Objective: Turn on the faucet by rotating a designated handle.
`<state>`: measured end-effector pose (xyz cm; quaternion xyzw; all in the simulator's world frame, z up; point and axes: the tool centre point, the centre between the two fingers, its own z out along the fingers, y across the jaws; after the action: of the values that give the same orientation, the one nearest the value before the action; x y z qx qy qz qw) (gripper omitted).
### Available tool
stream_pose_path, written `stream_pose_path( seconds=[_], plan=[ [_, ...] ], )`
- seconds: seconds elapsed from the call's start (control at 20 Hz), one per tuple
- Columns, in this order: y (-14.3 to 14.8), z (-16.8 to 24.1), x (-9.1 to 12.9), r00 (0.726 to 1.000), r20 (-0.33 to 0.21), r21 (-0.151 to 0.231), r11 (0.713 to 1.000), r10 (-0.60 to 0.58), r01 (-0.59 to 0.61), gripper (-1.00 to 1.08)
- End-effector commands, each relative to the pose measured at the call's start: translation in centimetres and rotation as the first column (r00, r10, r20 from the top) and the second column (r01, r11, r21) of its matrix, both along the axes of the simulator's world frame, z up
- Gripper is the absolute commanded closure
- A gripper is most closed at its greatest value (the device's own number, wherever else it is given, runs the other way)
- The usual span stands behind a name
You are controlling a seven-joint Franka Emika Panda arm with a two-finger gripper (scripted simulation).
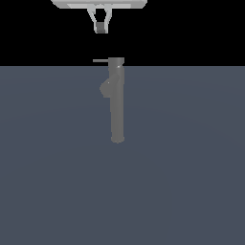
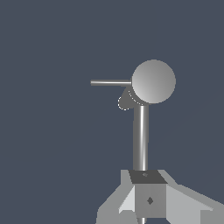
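Note:
The faucet (image 1: 116, 103) is a tall dark-grey column standing on the grey-blue floor, with a rounded spout bump (image 1: 106, 88) on the side toward the exterior view's left. The handle (image 1: 100, 61) is a thin grey rod sticking out sideways from the cap toward the exterior view's left. My gripper (image 1: 100, 27) hangs above the handle, apart from it, with its fingers together and nothing between them. In the wrist view I look down on the faucet's round cap (image 2: 153, 82), the handle (image 2: 110, 82) and the gripper (image 2: 148, 194).
The grey-blue floor (image 1: 191, 167) spreads around the faucet. The background behind it is black. The light-grey gripper body (image 1: 99, 4) sits at the exterior view's upper edge.

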<state>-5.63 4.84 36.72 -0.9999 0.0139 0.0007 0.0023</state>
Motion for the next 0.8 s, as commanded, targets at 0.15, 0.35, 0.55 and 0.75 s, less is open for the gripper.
stream_pose_path(
  seconds=[0.15, 0.35, 0.55, 0.75],
  plan=[
    [0.7, -2.5, 4.1, 1.0, 0.001, -0.001, 1.0, -0.007, 0.007, 1.08],
    [1.1, -4.0, 6.9, 1.0, 0.001, -0.002, 1.0, -0.012, 0.012, 1.08],
    [1.4, -5.2, 9.1, 1.0, 0.001, -0.003, 1.0, -0.016, 0.016, 1.08],
    [1.6, -6.1, 10.7, 1.0, 0.001, -0.004, 1.0, -0.018, 0.018, 1.08]
  ],
)
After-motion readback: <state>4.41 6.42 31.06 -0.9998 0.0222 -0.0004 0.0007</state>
